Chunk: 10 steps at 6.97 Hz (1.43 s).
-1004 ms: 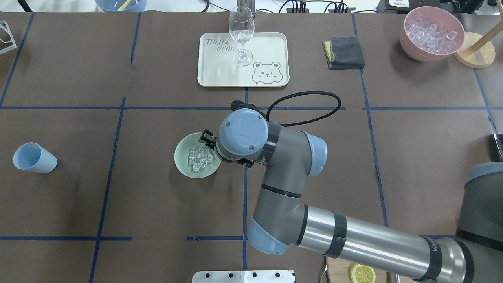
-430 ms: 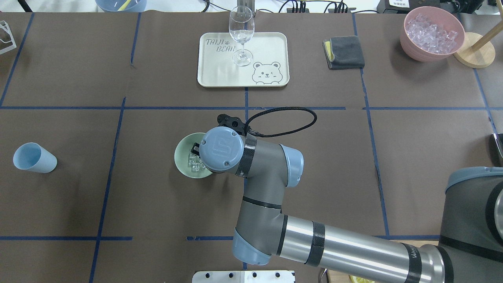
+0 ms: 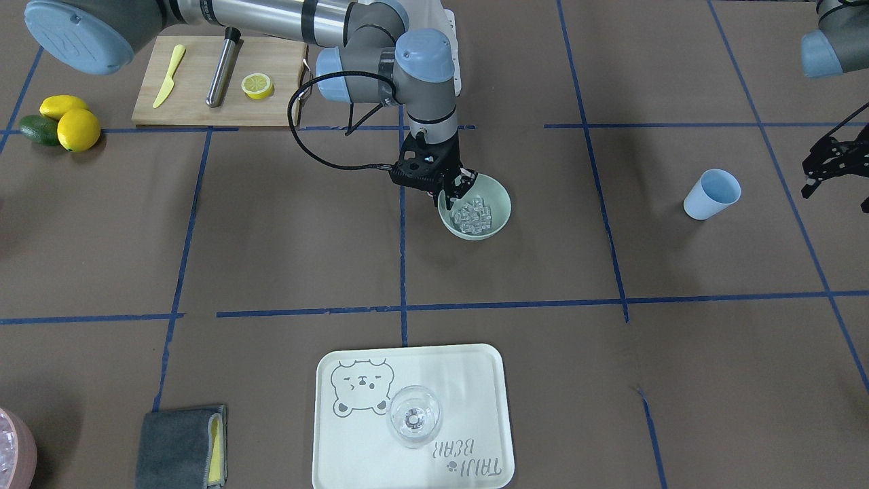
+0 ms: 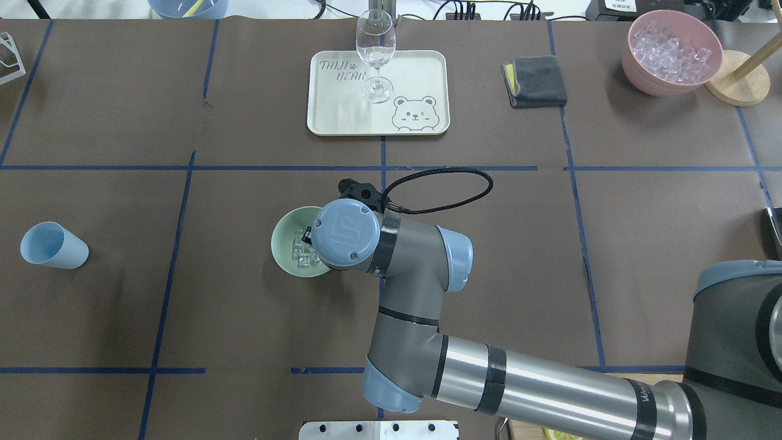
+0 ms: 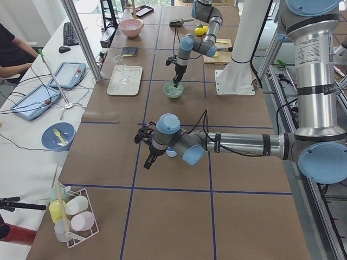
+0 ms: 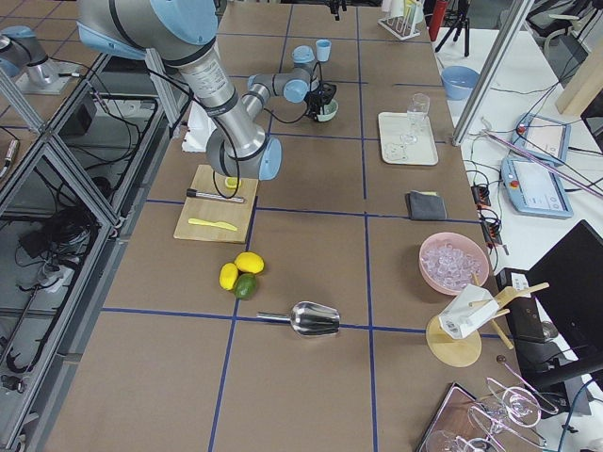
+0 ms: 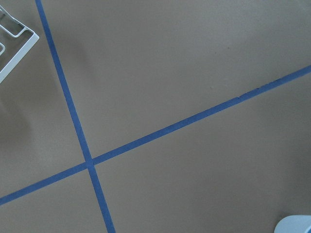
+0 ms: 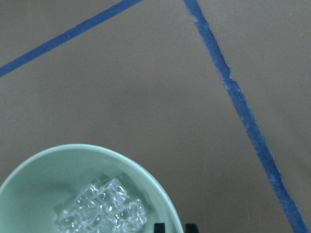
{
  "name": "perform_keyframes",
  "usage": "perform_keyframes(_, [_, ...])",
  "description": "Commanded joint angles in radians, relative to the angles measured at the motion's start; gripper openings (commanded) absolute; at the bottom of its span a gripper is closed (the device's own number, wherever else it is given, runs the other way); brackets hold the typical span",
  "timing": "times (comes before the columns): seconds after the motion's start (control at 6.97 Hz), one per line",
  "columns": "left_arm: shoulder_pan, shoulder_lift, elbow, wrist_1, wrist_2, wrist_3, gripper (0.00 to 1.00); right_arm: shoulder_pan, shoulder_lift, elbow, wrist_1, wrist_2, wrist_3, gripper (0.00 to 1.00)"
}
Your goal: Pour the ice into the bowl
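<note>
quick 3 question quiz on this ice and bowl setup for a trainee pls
1. True or false: the clear ice cubes lie inside the round pale mint-green bowl.
2. What stands on the cream bear-print tray? A) a clear stemmed wine glass B) a light blue cup C) a lemon half
3. Short answer: which gripper is at the bowl's rim, the robot's left or right?

Key: 1 true; 2 A; 3 right
</note>
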Motion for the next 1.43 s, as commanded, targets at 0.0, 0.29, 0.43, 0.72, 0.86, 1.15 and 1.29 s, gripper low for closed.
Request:
perform_keyframes(0.0, [-0.003, 0.011, -0.006, 0.0, -0.003, 0.005, 1.0, 0.063, -0.084, 0.128, -0.009, 0.095, 0.0, 0.0])
perform_keyframes(0.29, [-0.061, 0.007, 0.002, 0.048, -0.134, 0.005, 1.0, 0.14, -0.336, 0.416, -0.009, 0.136, -0.049, 0.0])
perform_keyframes(0.43, [-0.075, -0.004, -0.009, 0.135, -0.147, 0.017, 1.0, 0.186, -0.441, 0.494, -0.005, 0.183, -0.116, 0.0])
perform_keyframes(0.72, [-0.153, -0.089, 0.0, 0.348, -0.146, 0.088, 1.0, 0.263, -0.648, 0.62, 0.006, 0.234, -0.277, 0.0])
perform_keyframes(0.86, [-0.188, -0.164, 0.003, 0.486, -0.141, 0.088, 1.0, 0.286, -0.725, 0.647, 0.01, 0.243, -0.357, 0.0])
perform_keyframes(1.15, [-0.23, -0.235, 0.055, 0.604, -0.145, 0.142, 1.0, 0.321, -0.895, 0.638, 0.219, 0.265, -0.412, 0.0])
perform_keyframes(1.29, [-0.247, -0.263, 0.125, 0.602, -0.15, 0.172, 1.0, 0.388, -0.958, 0.601, 0.286, 0.348, -0.49, 0.0])
